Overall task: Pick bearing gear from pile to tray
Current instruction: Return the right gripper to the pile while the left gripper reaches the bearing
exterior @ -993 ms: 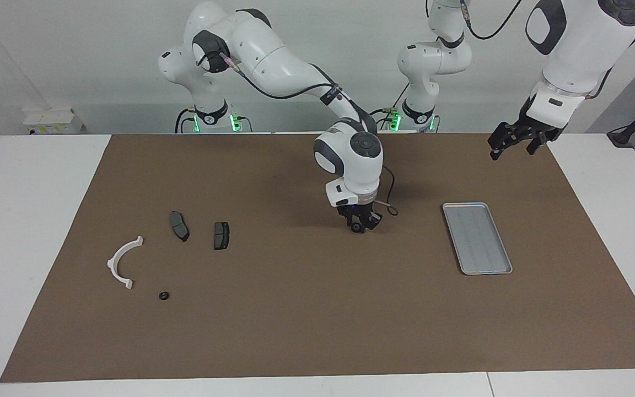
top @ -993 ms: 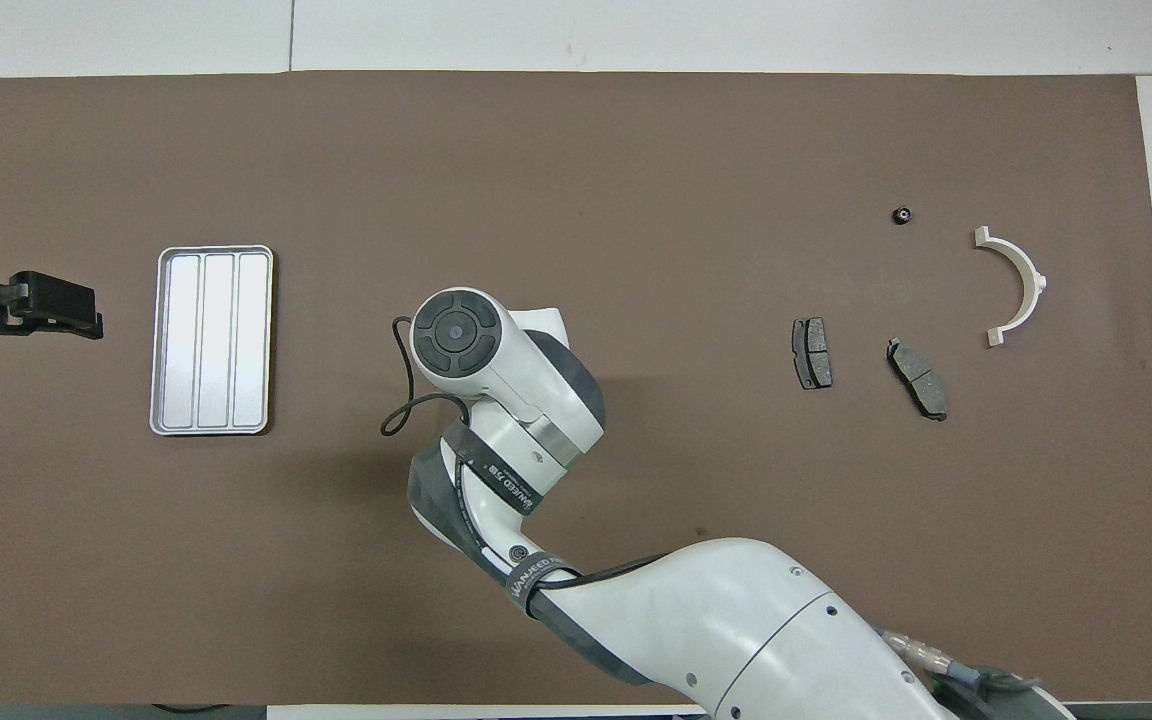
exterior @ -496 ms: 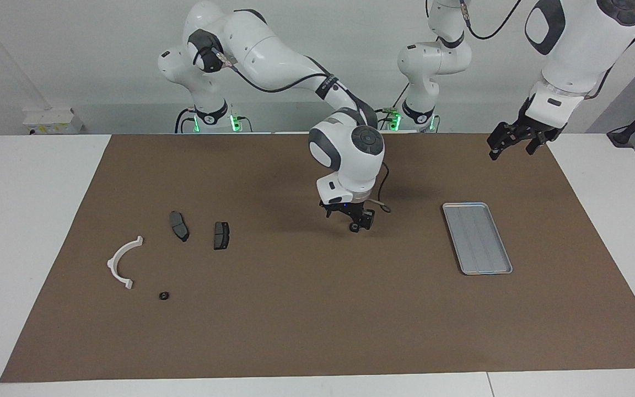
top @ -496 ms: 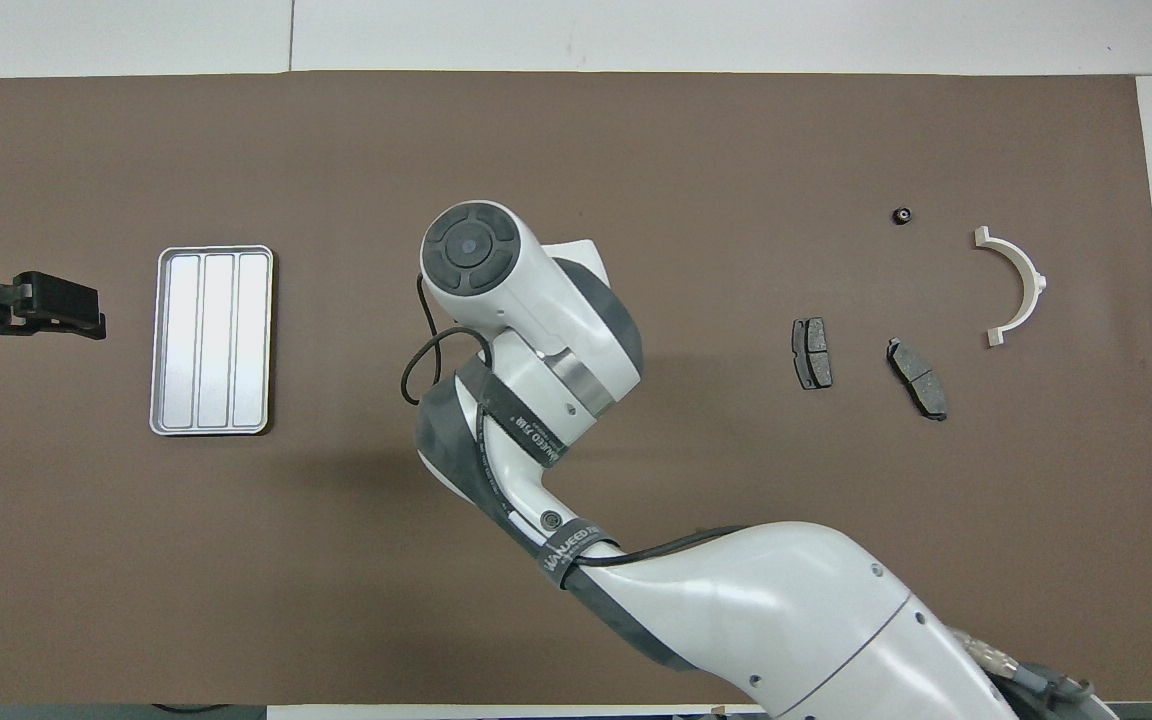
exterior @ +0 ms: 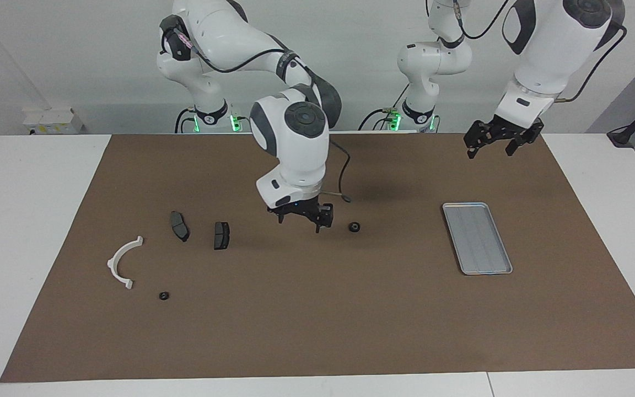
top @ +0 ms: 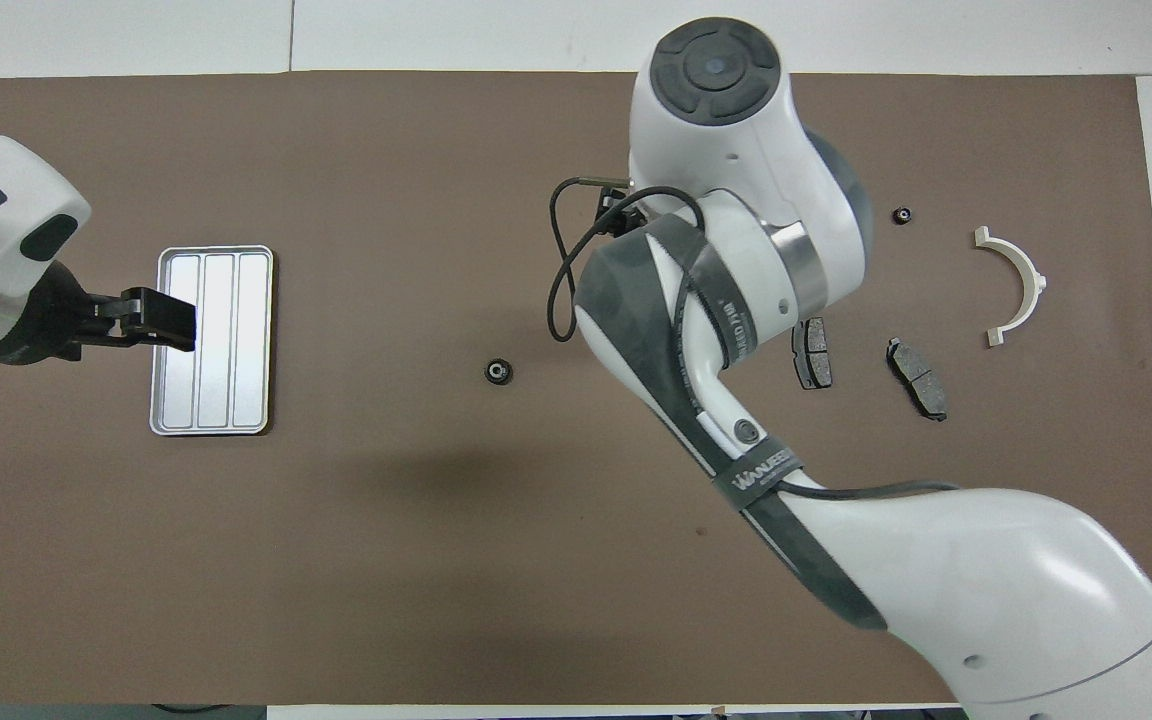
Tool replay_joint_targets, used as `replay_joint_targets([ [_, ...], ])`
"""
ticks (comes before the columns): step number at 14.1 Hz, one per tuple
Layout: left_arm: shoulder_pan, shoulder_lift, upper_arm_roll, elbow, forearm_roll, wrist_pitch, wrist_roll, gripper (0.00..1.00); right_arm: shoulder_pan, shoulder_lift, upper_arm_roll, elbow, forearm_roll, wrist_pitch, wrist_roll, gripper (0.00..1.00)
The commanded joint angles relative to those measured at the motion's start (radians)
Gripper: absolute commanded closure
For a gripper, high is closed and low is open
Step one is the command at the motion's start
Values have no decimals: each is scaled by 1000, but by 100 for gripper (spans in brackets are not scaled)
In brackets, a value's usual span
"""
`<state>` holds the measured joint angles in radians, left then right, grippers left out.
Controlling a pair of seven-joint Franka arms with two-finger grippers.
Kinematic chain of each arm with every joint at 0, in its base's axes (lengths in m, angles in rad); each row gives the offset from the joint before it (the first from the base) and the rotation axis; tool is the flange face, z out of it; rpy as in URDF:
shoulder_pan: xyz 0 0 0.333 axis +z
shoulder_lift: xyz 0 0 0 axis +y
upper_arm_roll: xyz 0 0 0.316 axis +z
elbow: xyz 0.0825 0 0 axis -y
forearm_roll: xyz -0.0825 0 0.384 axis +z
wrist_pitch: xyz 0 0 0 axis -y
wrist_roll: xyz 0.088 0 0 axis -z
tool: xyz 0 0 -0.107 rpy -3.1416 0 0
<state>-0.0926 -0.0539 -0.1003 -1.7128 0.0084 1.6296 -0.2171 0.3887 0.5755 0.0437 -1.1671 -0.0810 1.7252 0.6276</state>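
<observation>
Gear point(exterior: 354, 226) lies loose on bench mat, between right pincer point(exterior: 301, 219), apparently apart, empty, and tray point(exterior: 477, 237). Left pincer point(exterior: 495, 144) apart over tray's end: descend centred, clamp, lift.

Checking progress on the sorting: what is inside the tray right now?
Nothing lies in the tray; its ribbed floor is bare in the facing view. From overhead the open left gripper covers part of it. Two gears sit on the mat.

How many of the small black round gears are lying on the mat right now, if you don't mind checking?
2. One gear lies mid-mat, between the tray and the brake-pad plates. The other gear lies beside the white bracket. The right arm might hide more in the overhead view.
</observation>
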Motion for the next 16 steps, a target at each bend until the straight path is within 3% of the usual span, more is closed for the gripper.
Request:
replay_joint_targets([
  [1, -87, -32, 7, -65, -10, 84, -181, 0, -106, -6, 16, -34, -13, 19, -239, 0],
  [3, -142, 11, 7, -62, -25, 128, -266, 0, -177, -15, 16, -80, -13, 77, -378, 0],
  [5, -220, 104, 8, -38, -33, 179, -373, 0, -240, -51, 16, -185, -14, 182, -516, 0],
  [8, -328, 236, 10, -33, -21, 330, -516, 0, -316, -95, 15, -345, -14, 344, -606, 0],
  [10, -390, 339, 13, -25, 1, 378, -563, 0, -376, -80, 16, -385, -14, 410, -641, 0],
  [12, -401, 365, 14, -40, 36, 430, -623, 0, -427, -60, 16, -422, -14, 486, -684, 0],
  [16, -412, 374, 14, -155, 35, 607, -656, 0, -447, -28, 16, -413, 4, 491, -596, 0],
])
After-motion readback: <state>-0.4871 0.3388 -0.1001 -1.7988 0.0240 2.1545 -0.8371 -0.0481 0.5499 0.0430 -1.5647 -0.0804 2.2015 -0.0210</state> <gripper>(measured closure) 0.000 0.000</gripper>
